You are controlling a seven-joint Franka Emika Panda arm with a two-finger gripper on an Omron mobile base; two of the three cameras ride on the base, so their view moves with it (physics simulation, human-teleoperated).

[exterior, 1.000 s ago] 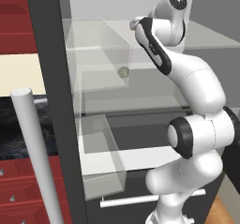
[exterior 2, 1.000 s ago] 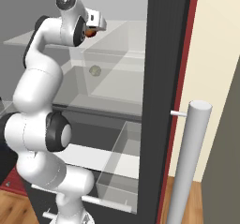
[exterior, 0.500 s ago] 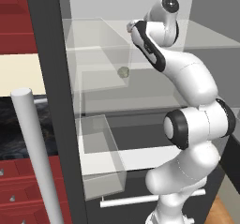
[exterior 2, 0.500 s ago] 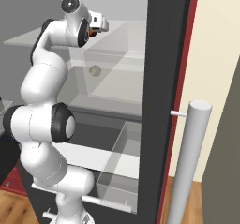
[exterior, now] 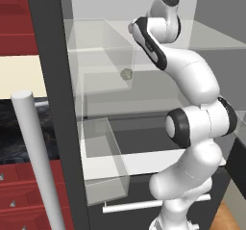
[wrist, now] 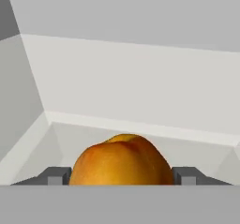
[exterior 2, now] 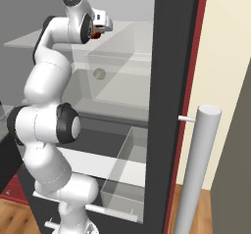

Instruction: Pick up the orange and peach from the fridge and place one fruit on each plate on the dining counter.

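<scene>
Now the gripper [wrist: 122, 178] reaches deep into the fridge [exterior: 53, 80], high by its upper glass shelf [exterior: 96, 34], fingers closed snug on either side of the peach [wrist: 122, 160], seemingly gripped ready to lift out.

The fridge [exterior: 53, 104] stands open, its white interior fitted with clear glass shelves [exterior: 96, 36] and bins. A small round greyish object [exterior: 126, 73] sits on a middle shelf. In the hand view, an orange-yellow peach [wrist: 123, 160] rests on the pale floor of an upper shelf [wrist: 70, 138].
</scene>
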